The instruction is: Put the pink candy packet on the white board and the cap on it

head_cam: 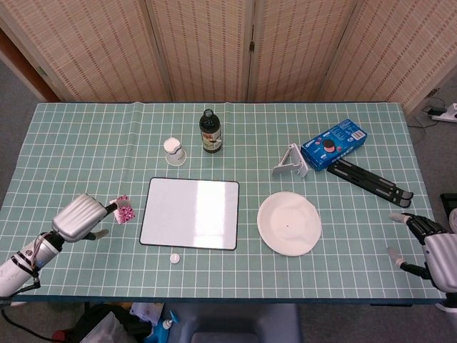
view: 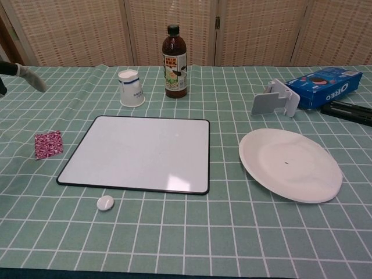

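Left hand [head_cam: 80, 217] above the pink candy packet [head_cam: 125, 210], fingers spread, empty (contact unclear); right hand [head_cam: 434, 250] open at table edge

You're working under bright, even overhead light, with only faint, soft shadows. A pale glare patch washes over the white board [head_cam: 190, 214] in both views. Both views are sharp, with slight bending toward the edges.

Green checked table [head_cam: 86, 136], scattered items
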You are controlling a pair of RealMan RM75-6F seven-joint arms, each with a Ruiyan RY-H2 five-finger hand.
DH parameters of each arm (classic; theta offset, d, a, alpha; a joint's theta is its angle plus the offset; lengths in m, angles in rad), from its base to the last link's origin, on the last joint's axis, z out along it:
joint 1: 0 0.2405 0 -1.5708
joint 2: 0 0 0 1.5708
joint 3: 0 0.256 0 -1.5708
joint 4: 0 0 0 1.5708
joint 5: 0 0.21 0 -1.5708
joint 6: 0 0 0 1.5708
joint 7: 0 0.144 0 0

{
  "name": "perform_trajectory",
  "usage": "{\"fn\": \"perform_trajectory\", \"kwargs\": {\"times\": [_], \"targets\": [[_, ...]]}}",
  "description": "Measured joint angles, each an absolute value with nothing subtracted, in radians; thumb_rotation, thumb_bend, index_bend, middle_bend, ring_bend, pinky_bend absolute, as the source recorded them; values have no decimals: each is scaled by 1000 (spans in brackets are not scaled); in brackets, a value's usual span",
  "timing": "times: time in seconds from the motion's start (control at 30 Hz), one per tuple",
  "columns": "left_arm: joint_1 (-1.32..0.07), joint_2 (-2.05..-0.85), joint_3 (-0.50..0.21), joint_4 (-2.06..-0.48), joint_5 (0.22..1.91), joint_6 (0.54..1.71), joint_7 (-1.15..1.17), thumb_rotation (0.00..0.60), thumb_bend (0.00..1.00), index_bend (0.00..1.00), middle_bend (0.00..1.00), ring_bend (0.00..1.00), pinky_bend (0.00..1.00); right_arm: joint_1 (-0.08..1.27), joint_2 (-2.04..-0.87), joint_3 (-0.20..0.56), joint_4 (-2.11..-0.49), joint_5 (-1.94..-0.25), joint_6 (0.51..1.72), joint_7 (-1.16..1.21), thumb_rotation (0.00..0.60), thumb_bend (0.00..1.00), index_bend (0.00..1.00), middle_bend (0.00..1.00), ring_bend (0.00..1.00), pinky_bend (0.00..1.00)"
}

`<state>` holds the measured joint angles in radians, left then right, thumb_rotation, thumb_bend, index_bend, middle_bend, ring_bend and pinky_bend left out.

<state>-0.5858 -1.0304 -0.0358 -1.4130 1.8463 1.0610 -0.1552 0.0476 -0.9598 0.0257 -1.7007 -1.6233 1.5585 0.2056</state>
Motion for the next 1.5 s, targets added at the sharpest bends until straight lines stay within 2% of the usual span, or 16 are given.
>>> {"fn": "perform_trajectory", "kwargs": {"times": [0.4, 0.83, 0.93, 1.0, 1.07, 1.17, 1.3, 1.5], "targets": [[-675, -1131, 3, -1260, 1869, 994, -95, 600, 199, 265, 913, 915, 1000, 54, -952, 27, -1720, -1623, 1546, 187, 600, 235, 258, 298, 282, 380], [-743, -1259, 63, -1052, 1902, 1005, -114, 600, 202, 279, 922, 917, 1000, 55, -947, 27, -1734, -1612, 1535, 166, 600, 235, 258, 298, 283, 380], [-754, -1264, 72, -1052, 1883, 970, -134, 600, 302, 267, 928, 925, 1000, 56, -947, 28, -1736, -1611, 1532, 164, 600, 235, 257, 298, 284, 380], [-763, -1262, 75, -1064, 1859, 928, -142, 600, 426, 254, 938, 931, 1000, 57, -947, 28, -1737, -1610, 1531, 163, 600, 235, 257, 298, 285, 380], [-773, -1257, 77, -1084, 1827, 876, -144, 600, 508, 240, 944, 935, 1000, 57, -946, 28, -1737, -1609, 1531, 162, 600, 235, 258, 298, 287, 380], [-786, -1248, 75, -1115, 1772, 797, -131, 600, 588, 202, 947, 938, 1000, 56, -946, 28, -1738, -1608, 1530, 161, 600, 235, 257, 298, 288, 380], [-802, -1238, 67, -1154, 1688, 701, -95, 600, 651, 157, 950, 941, 1000, 55, -946, 28, -1739, -1606, 1531, 158, 600, 236, 257, 298, 291, 380], [-814, -1239, 46, -1186, 1573, 617, -42, 600, 662, 143, 951, 942, 1000, 56, -944, 28, -1741, -1605, 1528, 156, 600, 236, 257, 298, 294, 380]]}}
